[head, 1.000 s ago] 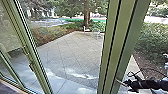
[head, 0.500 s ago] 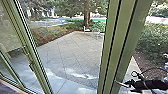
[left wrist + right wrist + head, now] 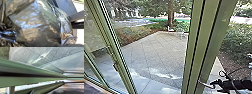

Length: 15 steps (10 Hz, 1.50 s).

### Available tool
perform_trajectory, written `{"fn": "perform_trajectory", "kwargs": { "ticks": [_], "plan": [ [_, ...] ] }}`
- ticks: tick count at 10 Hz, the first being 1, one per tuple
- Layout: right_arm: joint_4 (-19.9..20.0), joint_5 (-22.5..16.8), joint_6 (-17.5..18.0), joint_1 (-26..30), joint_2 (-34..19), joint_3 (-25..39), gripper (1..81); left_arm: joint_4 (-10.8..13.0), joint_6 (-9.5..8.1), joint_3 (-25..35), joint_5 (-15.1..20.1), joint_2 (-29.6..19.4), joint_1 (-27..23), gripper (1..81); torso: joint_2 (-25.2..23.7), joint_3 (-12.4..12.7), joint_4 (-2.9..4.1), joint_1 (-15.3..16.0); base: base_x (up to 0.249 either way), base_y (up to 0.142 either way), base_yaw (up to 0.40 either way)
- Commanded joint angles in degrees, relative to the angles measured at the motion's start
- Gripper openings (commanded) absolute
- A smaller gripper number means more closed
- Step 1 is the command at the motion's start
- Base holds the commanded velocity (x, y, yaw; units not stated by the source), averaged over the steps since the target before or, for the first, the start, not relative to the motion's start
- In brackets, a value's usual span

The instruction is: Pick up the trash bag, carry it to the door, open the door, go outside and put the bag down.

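Outdoor paving (image 3: 151, 57) runs behind the green door frame (image 3: 207, 42), trash bag (image 3: 31, 25) cut off.

And here is the long green metal door frame (image 3: 25, 82), slicing right across, a dark groove running its length! Beyond it stretches the speckled grey stone paving (image 3: 37, 54), crossed by thin dark joints, with a bright streak of light lying over it. A curved edge divides that from the smooth pale-grey paving (image 3: 67, 61). A silvery metal bar (image 3: 11, 90) meets the frame, and near it an olive-green metal rail (image 3: 50, 87) runs at a slant, a bright gap between rail and frame.
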Motion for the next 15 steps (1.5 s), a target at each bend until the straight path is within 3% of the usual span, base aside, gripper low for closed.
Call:
{"fn": "perform_trajectory", "kwargs": {
  "ticks": [1,3,9,10,11,12,14,15],
  "plan": [
    [-8.85,1.28,-2.75,15.20,-6.86,-3.60,81.1,0.65,0.14,0.21,3.73,-0.05,-1.03,1.0,0.00,0.00,0.00,0.00,0.000,0.000,0.000],
    [-9.19,-1.18,-2.75,15.91,-7.57,-2.81,81.1,0.74,0.14,0.21,3.73,-0.05,-1.03,1.0,0.00,0.00,0.00,0.00,0.000,0.000,0.000],
    [-10.52,-1.35,-2.75,16.26,-8.71,-2.54,81.1,0.74,0.15,0.21,3.73,-0.05,-1.03,1.0,-0.02,0.00,0.00,-0.07,0.000,0.000,0.000],
    [-10.78,-1.52,-2.84,16.34,-9.05,-2.46,81.1,0.74,0.15,0.21,3.73,-0.05,-1.03,1.0,-0.02,3.94,0.00,-0.07,0.000,0.000,0.000],
    [-10.78,-2.23,-2.84,16.34,-9.15,-2.46,81.1,0.74,0.23,0.21,3.73,-0.05,-1.03,1.0,0.00,4.43,0.00,-0.07,0.000,0.000,0.000],
    [-10.69,-2.41,-2.84,16.34,-9.41,-2.28,81.1,0.74,0.14,0.21,3.73,-0.05,-1.03,1.0,0.00,1.18,0.00,-0.05,0.000,0.000,0.000],
    [-11.30,-3.01,-3.01,18.01,-10.20,-1.66,81.1,0.74,0.15,0.21,3.73,-0.14,-1.03,1.0,-0.02,3.47,0.00,-0.07,0.000,0.000,0.000],
    [-12.62,-5.91,-3.01,19.33,-10.21,-1.92,81.1,0.74,0.23,0.21,3.73,-0.14,-1.03,1.0,-0.05,3.78,0.00,-0.13,0.000,0.000,0.000]
  ]
}}
